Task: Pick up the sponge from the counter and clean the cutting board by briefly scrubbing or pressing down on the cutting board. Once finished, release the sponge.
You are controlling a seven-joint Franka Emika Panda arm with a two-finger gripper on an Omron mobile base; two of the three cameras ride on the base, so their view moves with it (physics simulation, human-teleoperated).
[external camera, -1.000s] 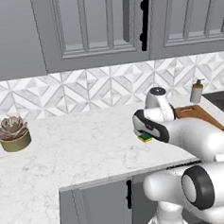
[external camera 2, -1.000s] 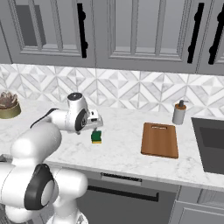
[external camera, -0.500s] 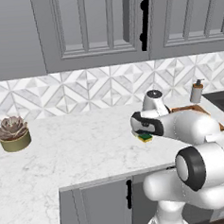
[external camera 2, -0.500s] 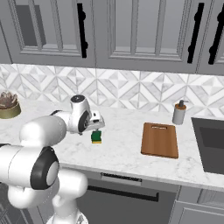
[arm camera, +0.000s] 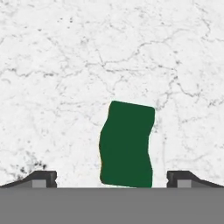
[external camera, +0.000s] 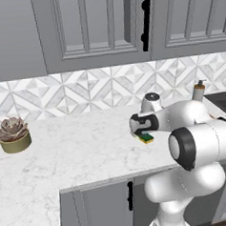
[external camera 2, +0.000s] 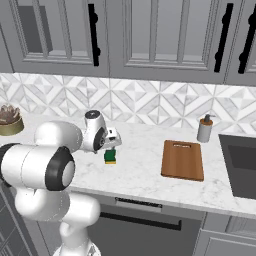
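The sponge (arm camera: 127, 144) lies flat on the white marble counter (external camera: 74, 146), with its dark green side up. In the hand view it sits between the 2 dark fingertips (arm camera: 41, 178), which stand far apart on each side and do not touch it. The gripper (external camera 2: 111, 146) is spread wide and holds nothing; it hangs just above the sponge (external camera 2: 110, 157) and points down at it. In the left base view the sponge (external camera: 146, 138) shows its yellow body under the green layer, just below the hand.

The reddish-brown wooden cutting board (external camera 2: 183, 159) lies flat on the same counter, well apart from the sponge, toward the sink (external camera 2: 242, 165). A soap dispenser (external camera 2: 204, 129) stands near the far end of the board, by the tiled wall. A potted succulent (external camera: 12, 135) stands on the counter far from the arm, on the other side.
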